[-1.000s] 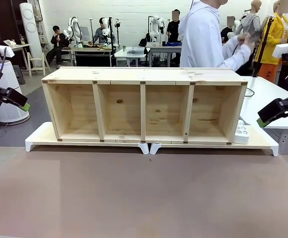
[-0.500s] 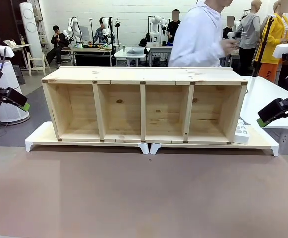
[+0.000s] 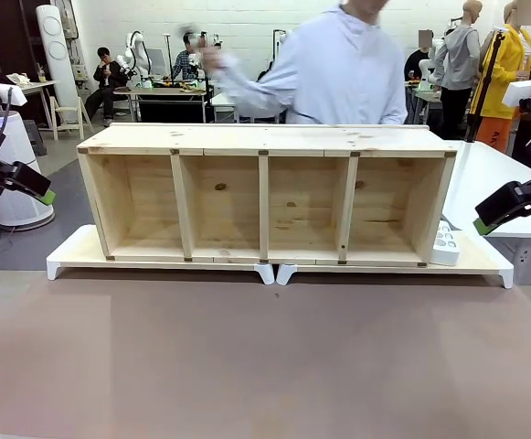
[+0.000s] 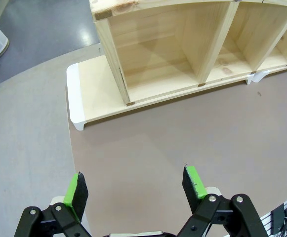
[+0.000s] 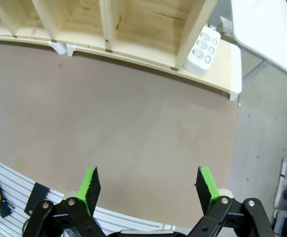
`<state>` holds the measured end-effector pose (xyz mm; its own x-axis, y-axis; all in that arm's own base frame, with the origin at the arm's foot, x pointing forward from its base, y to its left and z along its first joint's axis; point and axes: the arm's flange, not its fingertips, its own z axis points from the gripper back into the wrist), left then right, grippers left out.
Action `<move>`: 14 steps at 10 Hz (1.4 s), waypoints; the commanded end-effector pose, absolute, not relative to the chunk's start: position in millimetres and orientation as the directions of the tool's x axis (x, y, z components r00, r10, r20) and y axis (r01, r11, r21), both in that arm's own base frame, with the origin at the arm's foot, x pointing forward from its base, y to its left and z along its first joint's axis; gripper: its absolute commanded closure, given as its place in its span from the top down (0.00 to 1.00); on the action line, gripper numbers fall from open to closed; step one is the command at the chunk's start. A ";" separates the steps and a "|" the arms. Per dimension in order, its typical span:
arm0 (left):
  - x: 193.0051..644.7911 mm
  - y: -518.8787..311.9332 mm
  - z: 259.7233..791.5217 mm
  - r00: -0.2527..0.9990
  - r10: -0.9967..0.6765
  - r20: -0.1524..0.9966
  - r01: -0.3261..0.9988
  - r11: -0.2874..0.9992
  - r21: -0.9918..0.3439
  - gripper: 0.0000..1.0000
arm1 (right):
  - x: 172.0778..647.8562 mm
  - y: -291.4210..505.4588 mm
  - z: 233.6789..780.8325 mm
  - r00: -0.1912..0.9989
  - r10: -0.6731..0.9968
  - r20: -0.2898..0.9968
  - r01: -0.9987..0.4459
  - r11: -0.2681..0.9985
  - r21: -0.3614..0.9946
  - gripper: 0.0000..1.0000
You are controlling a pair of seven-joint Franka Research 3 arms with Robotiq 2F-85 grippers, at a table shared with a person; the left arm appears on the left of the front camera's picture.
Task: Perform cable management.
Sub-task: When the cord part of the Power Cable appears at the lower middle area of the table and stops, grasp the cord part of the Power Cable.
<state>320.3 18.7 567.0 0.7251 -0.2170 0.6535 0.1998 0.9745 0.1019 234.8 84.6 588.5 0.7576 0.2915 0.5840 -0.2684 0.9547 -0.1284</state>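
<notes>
A short curve of thin black cable (image 3: 461, 170) shows just past the right end of the wooden shelf (image 3: 265, 137); the rest of it is hidden behind the shelf. My left gripper (image 3: 38, 194) hangs off the table's left side. In its wrist view the left gripper (image 4: 136, 181) is open above the brown table top, with nothing between its green pads. My right gripper (image 3: 481, 225) hovers at the right, beside the shelf's end. The right gripper (image 5: 148, 185) is open too and holds nothing.
The four-bay shelf lies on white risers (image 3: 274, 272) across the table's far half. A white power strip (image 3: 445, 242) leans at its right end, also seen as the power strip (image 5: 202, 49). A person (image 3: 338, 78) stands behind the shelf. A white side table (image 3: 493, 174) stands to the right.
The person has walked from the shelf's right end to behind its middle and now stretches an arm to the left. Neither arm has moved.
</notes>
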 end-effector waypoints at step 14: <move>322.5 17.8 566.4 0.721 -0.218 0.658 0.200 0.974 0.103 1.00 | 236.9 84.3 589.0 0.752 0.291 0.591 -0.267 0.955 -0.130 1.00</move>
